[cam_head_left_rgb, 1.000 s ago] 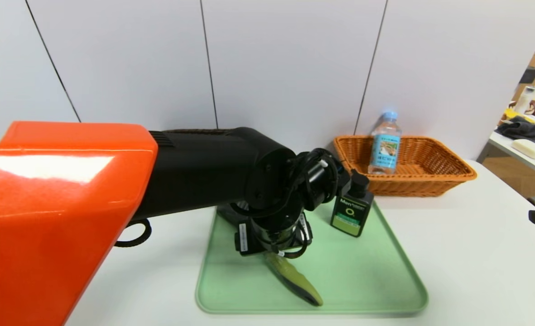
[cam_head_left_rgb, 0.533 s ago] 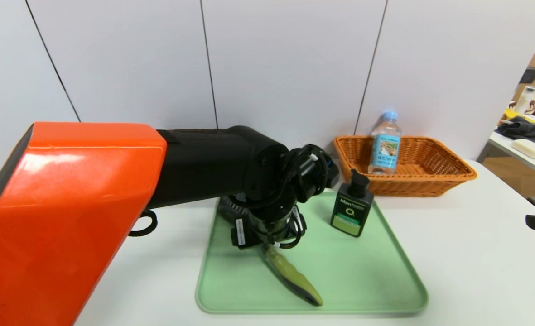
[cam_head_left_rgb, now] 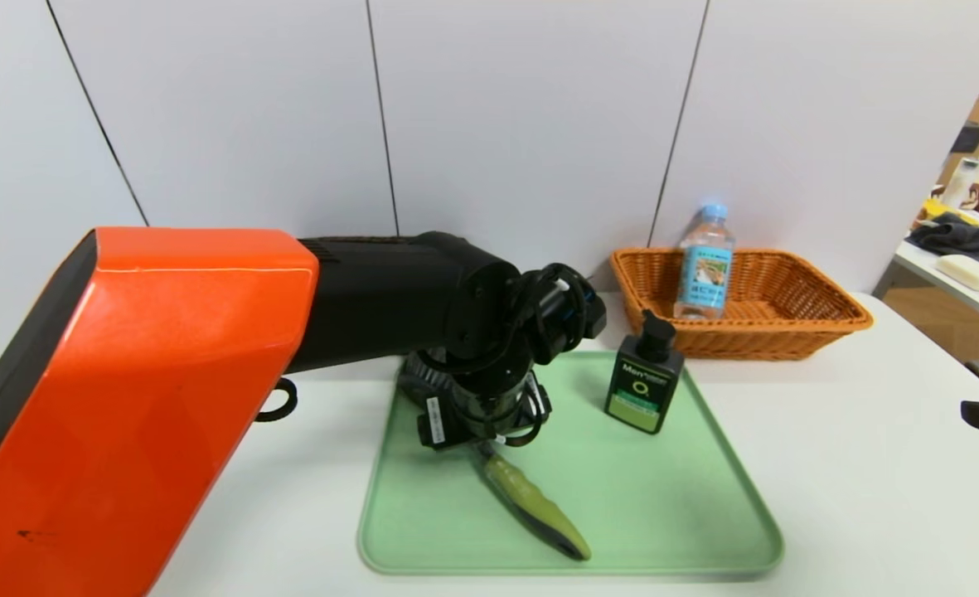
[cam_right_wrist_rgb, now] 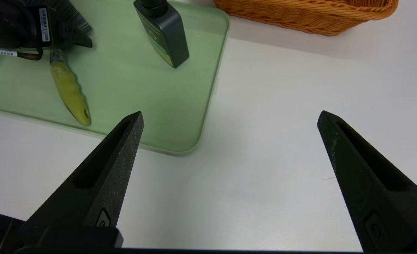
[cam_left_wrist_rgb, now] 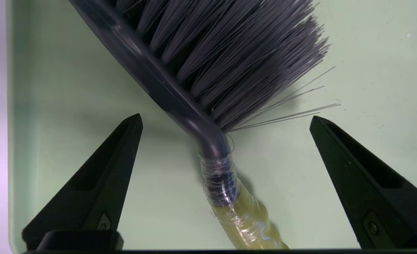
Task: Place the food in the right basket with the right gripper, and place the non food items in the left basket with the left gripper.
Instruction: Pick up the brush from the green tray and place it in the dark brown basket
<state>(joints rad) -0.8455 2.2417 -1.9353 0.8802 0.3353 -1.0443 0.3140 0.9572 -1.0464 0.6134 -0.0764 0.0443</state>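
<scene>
A scrub brush (cam_head_left_rgb: 530, 506) with dark grey bristles (cam_left_wrist_rgb: 229, 53) and an olive-green handle lies on the green tray (cam_head_left_rgb: 705, 514). My left gripper (cam_left_wrist_rgb: 225, 117) hangs open just above the brush's neck, one finger on each side, touching nothing. It points straight down at the tray's left part (cam_head_left_rgb: 479, 435). The black pump bottle (cam_head_left_rgb: 643, 390) stands upright on the tray's far right. The water bottle (cam_head_left_rgb: 705, 265) stands inside the orange right basket (cam_head_left_rgb: 858, 315). At the table's right edge my right gripper (cam_right_wrist_rgb: 230, 113) is open and empty. My left arm hides the left basket.
The thick left arm with its orange shell (cam_head_left_rgb: 141, 398) fills the left of the head view. A side table with cloths (cam_head_left_rgb: 970, 257) stands off to the far right. Bare white tabletop (cam_right_wrist_rgb: 282, 141) lies between the tray and the right gripper.
My left gripper has slid a little left along the tray above the brush, so the pump bottle now stands clear of the wrist. The right gripper has barely moved.
</scene>
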